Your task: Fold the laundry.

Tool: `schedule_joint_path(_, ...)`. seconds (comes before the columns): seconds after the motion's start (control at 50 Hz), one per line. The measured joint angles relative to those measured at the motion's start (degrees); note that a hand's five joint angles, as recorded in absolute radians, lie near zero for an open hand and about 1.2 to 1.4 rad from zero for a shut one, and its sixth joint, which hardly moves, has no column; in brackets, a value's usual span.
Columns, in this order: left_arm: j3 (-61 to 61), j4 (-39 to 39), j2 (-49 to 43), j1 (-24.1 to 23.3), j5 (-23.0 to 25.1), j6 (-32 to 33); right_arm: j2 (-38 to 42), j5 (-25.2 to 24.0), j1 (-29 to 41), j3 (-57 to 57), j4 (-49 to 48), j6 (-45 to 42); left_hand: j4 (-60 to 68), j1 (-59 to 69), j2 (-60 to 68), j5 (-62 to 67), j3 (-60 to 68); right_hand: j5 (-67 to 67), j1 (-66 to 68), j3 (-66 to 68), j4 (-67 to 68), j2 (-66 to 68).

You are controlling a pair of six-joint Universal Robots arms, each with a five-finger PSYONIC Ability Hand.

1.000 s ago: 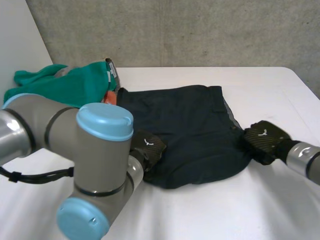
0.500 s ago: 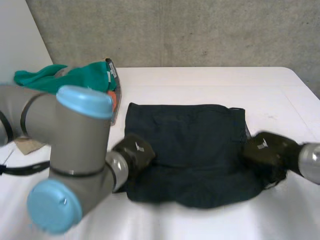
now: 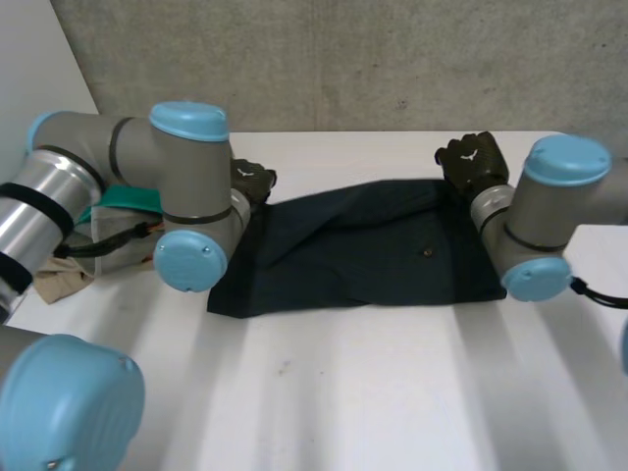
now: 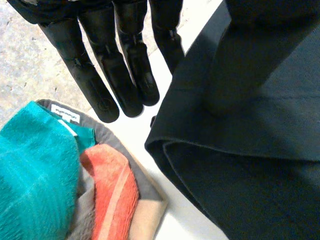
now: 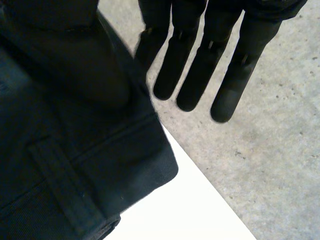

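Observation:
A dark navy garment (image 3: 363, 255) lies on the white table (image 3: 324, 392) as a folded band running left to right. My left hand (image 3: 250, 183) is at its far left corner. In the left wrist view its fingers (image 4: 125, 75) are straight and stand clear of the garment's folded corner (image 4: 250, 165), with bare table between them. My right hand (image 3: 474, 162) is at the far right corner. Its fingers (image 5: 185, 65) are straight too, reaching past the garment's hem (image 5: 65, 165), and the thumb rests over the cloth.
A pile with a teal towel (image 4: 35, 175) and an orange towel (image 4: 112, 190) sits just left of the garment, behind my left arm (image 3: 123, 199). A beige cloth (image 3: 59, 280) lies at the table's left edge. A concrete wall (image 3: 392, 59) runs behind the table.
Both hands swept from the garment's near edge to its far edge, carrying the near half over. The garment is now a narrower folded band. Both hands' fingers have straightened off the cloth.

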Motion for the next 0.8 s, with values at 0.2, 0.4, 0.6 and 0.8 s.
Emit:
schedule_joint_path(0.2, 7.2, -0.1, -2.0, -1.4, -1.0, -0.4, 6.0, 5.5, 1.8, -5.3, -2.2, 1.1, -34.4, -31.5, -33.9, -33.0, -34.0, -46.8, -41.6, -45.6, -46.1, -44.4)
schedule_joint_path(0.4, -2.6, 2.1, 5.9, -1.5, 0.7, 1.2, -2.4, 5.5, 0.5, 1.8, -1.2, 6.6, -34.4, -31.5, -33.9, -33.0, -34.0, -46.8, -41.6, -45.6, -46.1, -44.4)
schedule_joint_path(0.6, -3.6, 9.4, -0.8, -4.1, 8.2, 9.5, -8.6, 2.0, -0.5, 12.6, -0.1, 5.5, -34.4, -31.5, -33.9, -33.0, -34.0, -46.8, -41.6, -45.6, -46.1, -44.4)
schedule_joint_path(0.8, 16.7, 8.8, -15.0, -1.4, 5.7, 21.0, -10.1, 1.9, -1.8, 15.6, 0.7, 4.0, -34.4, -31.5, -33.9, -33.0, -34.0, -46.8, -41.6, -45.6, -46.1, -44.4)
